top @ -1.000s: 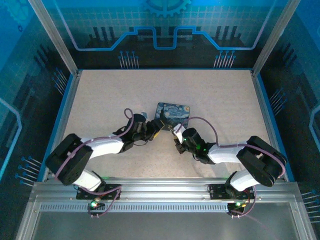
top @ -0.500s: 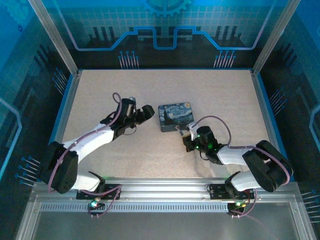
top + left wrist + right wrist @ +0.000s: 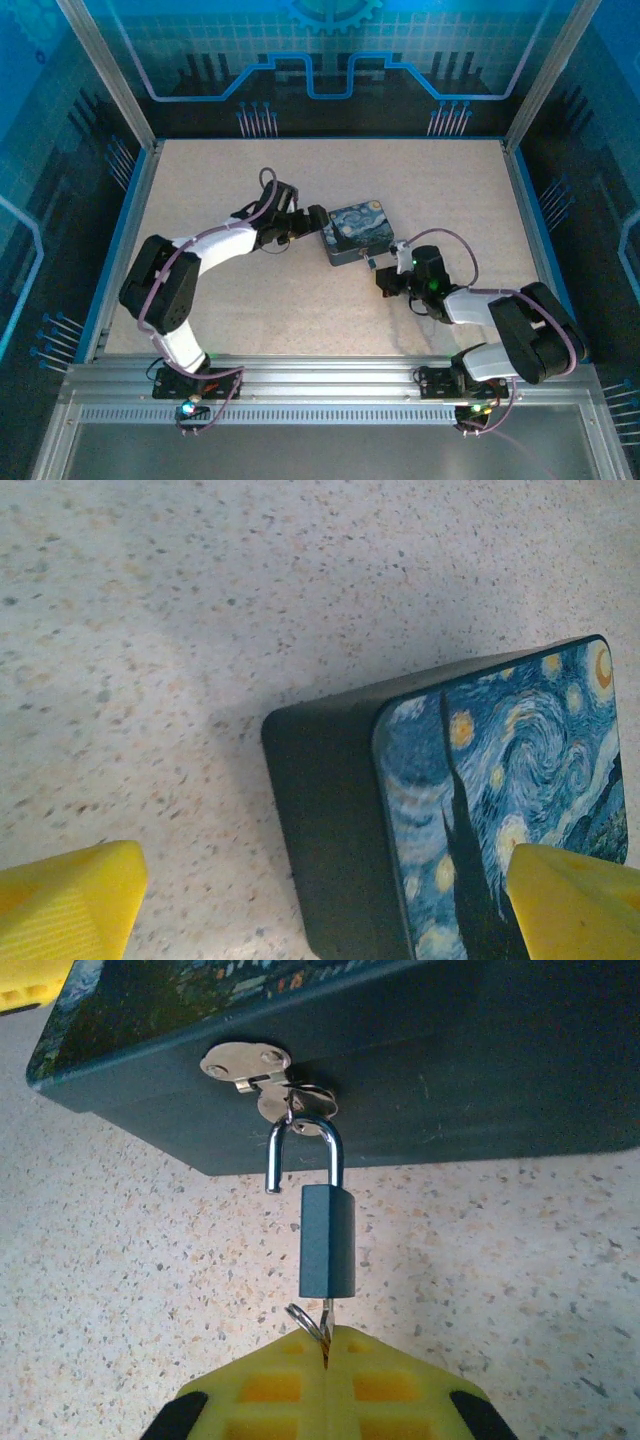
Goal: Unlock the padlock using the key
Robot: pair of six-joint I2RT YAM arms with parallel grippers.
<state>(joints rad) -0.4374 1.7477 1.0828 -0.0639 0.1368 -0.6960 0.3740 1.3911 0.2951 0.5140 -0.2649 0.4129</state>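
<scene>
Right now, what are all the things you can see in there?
tin: one, dark blue with a swirly yellow-and-blue picture on the lid, lying flat mid-table
latch: one, silvery, on the tin's dark side wall
padlock: one, dark bluish body with silvery shackle, hooked onto the latch
key: one, thin, silvery-grey, stuck in the padlock's bottom end
table: one, pale speckled, under everything
left gripper: one, yellow fingers, open, at the tin's left end, holding nothing
right gripper: one, yellow fingers, shut on the key, at the tin's latch side
</scene>
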